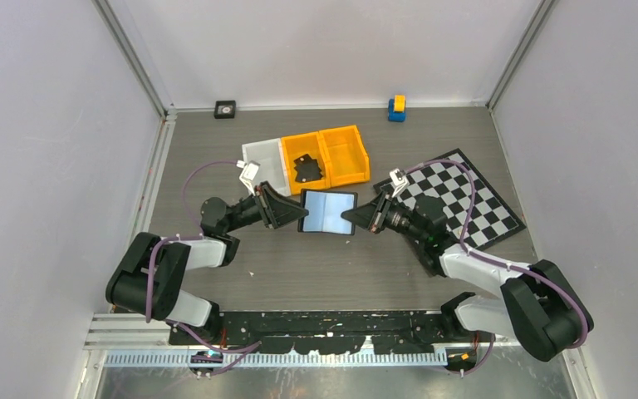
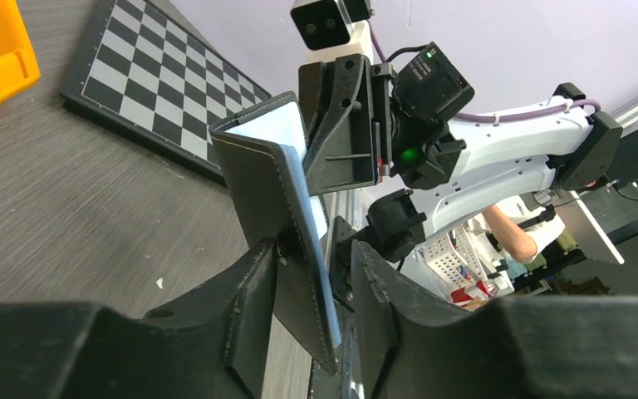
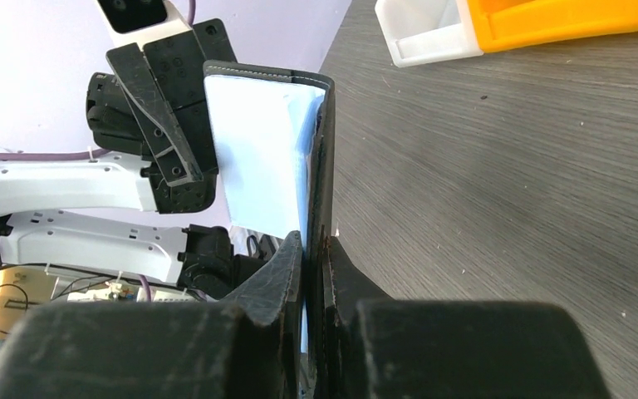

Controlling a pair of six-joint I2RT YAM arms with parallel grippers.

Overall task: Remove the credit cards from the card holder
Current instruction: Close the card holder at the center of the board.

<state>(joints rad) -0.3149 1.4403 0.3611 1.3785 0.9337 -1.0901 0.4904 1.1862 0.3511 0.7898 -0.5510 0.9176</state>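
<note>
Holds the card holder (image 1: 327, 211) open, pale inner panels up, over the middle of the worktop (image 1: 324, 266). Clamps its right edge between the right fingers (image 3: 282, 274). Straddles its left edge with the left fingers (image 2: 249, 307), parted: one against the black outer face, a gap at the other. Leaves credit cards (image 1: 307, 169) lying in the orange bin (image 1: 292, 145) behind.

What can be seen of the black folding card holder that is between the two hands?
The black folding card holder looks like stitched leather, with pale grey-blue inner panels. It is spread open, panels facing up. The right hand pinches its right edge; the left hand straddles its left edge, a gap showing beside one finger. No card shows in it. It is held up above the grey wood-grain table.
</note>
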